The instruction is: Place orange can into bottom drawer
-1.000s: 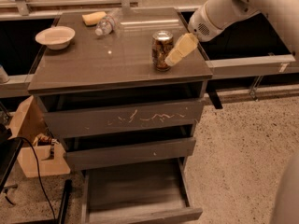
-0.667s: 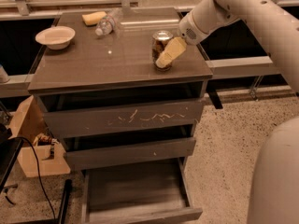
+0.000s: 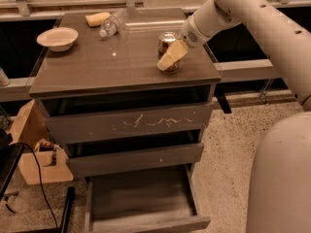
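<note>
The orange can [image 3: 166,41] stands upright on the cabinet top [image 3: 97,67], near its right edge. My gripper [image 3: 170,58] reaches in from the upper right and sits right at the can, its yellowish tip crossing the can's front side. The can rests on the top, not lifted. The bottom drawer [image 3: 141,200] is pulled out at the foot of the cabinet, and its shallow tray holds nothing.
A white bowl [image 3: 57,37], a clear plastic bottle [image 3: 111,25] and a yellow sponge [image 3: 97,18] lie on the far left of the top. The scratched top drawer front [image 3: 131,123] and middle drawer [image 3: 136,159] are above. A cardboard box [image 3: 31,147] and cable stand at left.
My gripper has moved left from beside the can's right side to right over its front. The can has not moved.
</note>
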